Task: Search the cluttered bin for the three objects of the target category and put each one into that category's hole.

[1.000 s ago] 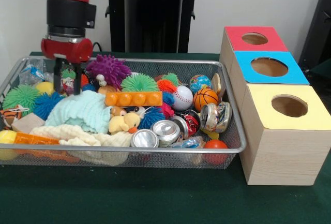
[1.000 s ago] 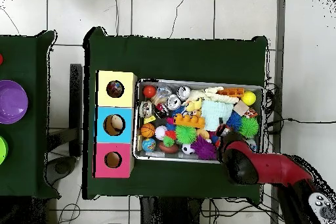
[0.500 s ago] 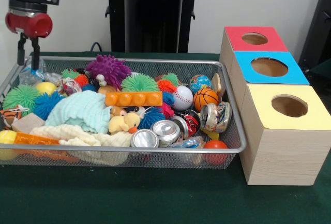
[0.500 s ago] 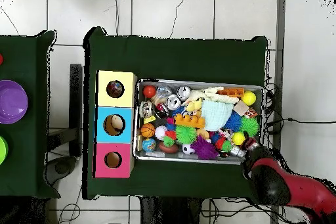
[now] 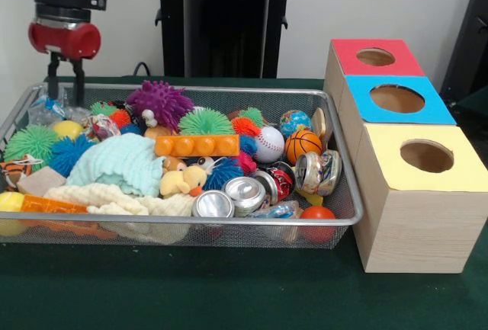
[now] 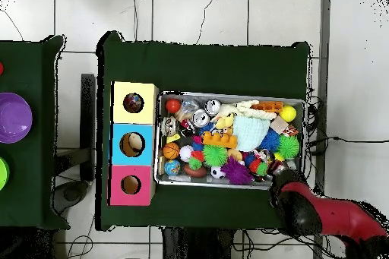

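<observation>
The wire mesh bin (image 5: 345, 193) is packed with toys. One wrinkly whitish bundle with red patches (image 5: 100, 126) lies at its far left. A second wrinkly bundle (image 5: 47, 107) lies in the far left corner, and a third (image 5: 279, 209) at the front beside the cans. My gripper (image 5: 66, 90) hangs open and empty above the far left rim, just above the corner bundle. In the overhead view my arm (image 6: 304, 209) covers the gripper. The yellow-topped box's hole (image 5: 427, 155) is at the near right; in the overhead view (image 6: 133, 102) something dark shows inside it.
The blue-topped (image 5: 397, 98) and red-topped (image 5: 375, 56) boxes stand behind the yellow one. Spiky balls (image 5: 159, 102), silver cans (image 5: 245, 191), a mint cloth (image 5: 122, 162), an orange block (image 5: 197, 145) and small balls fill the bin. The black pedestal (image 5: 221, 21) stands behind.
One second ago the gripper was low in the bin by the red-patched bundle. It rose empty and swung left, and has now come back a little right.
</observation>
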Tool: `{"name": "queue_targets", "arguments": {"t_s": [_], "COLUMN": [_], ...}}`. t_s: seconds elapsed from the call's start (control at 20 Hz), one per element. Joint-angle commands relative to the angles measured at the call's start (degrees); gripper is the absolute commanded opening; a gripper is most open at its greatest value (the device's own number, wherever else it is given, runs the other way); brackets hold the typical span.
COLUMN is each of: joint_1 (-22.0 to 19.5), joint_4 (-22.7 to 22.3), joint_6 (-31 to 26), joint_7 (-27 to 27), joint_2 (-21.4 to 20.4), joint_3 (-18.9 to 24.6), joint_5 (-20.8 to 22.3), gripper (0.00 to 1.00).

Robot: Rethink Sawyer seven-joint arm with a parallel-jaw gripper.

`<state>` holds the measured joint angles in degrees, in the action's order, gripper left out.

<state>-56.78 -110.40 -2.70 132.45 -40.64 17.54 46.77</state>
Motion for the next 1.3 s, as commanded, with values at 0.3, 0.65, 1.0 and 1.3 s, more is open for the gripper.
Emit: {"name": "queue_targets", "arguments": {"t_s": [0.3,0.65,1.0,1.3], "joint_1": [2.0,0.1,1.9,5.1], "joint_4": [-3.5,-1.3,1.9,3.4], "joint_6": [4.0,3.8,6.9,10.8], "joint_7": [0.6,-1.0,0.0,1.6], "joint_2": [3.3,6.9,10.6,12.6], "joint_3": [-0.5,1.0,-1.4,-5.2], "joint_5": [4.1,5.3,6.9,6.3], "gripper": [1.0,1.0,1.0,1.0]}}
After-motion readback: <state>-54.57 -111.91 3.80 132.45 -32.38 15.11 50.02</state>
